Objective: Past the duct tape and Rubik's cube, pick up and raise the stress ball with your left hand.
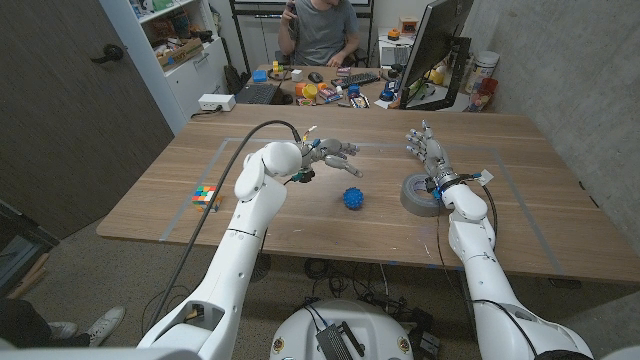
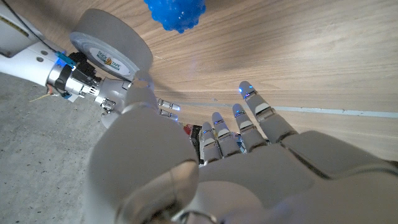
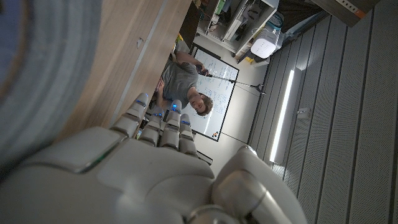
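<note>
The blue spiky stress ball (image 1: 352, 198) lies on the wooden table near the middle; it also shows in the left wrist view (image 2: 175, 14). My left hand (image 1: 333, 153) hovers above the table just behind and left of the ball, fingers spread, holding nothing (image 2: 249, 134). The grey duct tape roll (image 1: 421, 194) lies right of the ball and appears in the left wrist view (image 2: 109, 51). My right hand (image 1: 428, 152) is held level behind the roll, fingers apart and empty (image 3: 155, 134). A Rubik's cube (image 1: 205, 196) sits near the table's left edge.
A person (image 1: 322, 30) sits behind the table at a desk with a keyboard, monitor (image 1: 440, 45) and small items. A white shelf (image 1: 180, 45) stands at back left. Bare wood (image 1: 300, 215) lies between the cube and the ball.
</note>
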You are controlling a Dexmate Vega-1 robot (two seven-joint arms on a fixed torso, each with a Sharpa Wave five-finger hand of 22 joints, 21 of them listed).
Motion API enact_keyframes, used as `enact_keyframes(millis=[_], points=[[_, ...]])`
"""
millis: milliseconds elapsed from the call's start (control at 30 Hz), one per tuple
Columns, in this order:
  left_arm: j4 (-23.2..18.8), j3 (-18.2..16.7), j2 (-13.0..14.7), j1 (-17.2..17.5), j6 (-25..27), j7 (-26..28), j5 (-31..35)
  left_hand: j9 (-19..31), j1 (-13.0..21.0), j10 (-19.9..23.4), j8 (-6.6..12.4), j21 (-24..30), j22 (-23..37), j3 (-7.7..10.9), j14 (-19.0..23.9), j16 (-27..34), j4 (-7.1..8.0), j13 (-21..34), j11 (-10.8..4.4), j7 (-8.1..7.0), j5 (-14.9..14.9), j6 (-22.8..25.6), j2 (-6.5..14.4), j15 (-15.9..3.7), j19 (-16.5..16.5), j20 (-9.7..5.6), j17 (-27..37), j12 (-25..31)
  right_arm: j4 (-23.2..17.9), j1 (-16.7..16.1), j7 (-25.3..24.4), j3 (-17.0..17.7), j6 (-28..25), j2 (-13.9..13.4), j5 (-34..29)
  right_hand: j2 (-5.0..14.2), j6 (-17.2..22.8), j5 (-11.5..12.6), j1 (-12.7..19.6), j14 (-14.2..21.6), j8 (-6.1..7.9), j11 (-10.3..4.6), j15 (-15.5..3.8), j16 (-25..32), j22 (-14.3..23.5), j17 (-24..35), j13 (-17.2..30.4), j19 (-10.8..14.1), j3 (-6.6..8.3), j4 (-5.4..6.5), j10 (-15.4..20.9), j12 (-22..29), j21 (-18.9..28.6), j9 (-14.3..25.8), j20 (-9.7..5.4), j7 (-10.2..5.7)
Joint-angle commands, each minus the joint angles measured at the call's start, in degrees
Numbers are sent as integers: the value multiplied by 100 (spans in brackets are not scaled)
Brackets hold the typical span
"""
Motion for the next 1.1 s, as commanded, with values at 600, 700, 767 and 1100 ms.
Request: enact_keyframes(millis=[600,700,767,1100], points=[[-12,1192,120,-785,1368,-1959,1339,8,69,466,183,39,23,-61,230,125,72,37,-251,-128,84,353,-57,-628,31,-319,28,234,-6,9,-62,-4,16,47,-1,120,-71,71,69,-33,17,-18,-1,-18,11,24,21,-31,42,-52,-67,-49,-40,17,44,22],[-70,1292,125,-776,1359,-1989,1620,8,79,458,183,35,23,-62,219,120,72,38,-260,-127,89,358,-55,-642,18,-321,29,229,-15,6,-56,4,-1,45,8,120,-73,72,73,-37,18,-14,2,-18,11,24,21,-38,44,-55,-73,-51,-44,17,45,25],[-105,1314,103,-766,1342,-2030,1742,8,87,460,188,34,24,-61,218,119,72,39,-262,-132,91,372,-52,-642,11,-327,29,229,-26,6,-75,10,-24,50,1,121,-73,72,76,-45,19,-14,3,-20,11,24,21,-41,45,-57,-75,-53,-45,17,46,28],[-159,1448,-19,-742,1173,-2308,2305,7,146,443,194,28,27,-51,195,107,68,43,-285,-166,108,406,-26,-667,-24,-335,31,217,-45,16,-97,37,-86,77,16,123,-90,75,87,-57,17,-29,-2,-19,11,24,21,-45,50,-66,-99,-64,-48,17,51,30]])
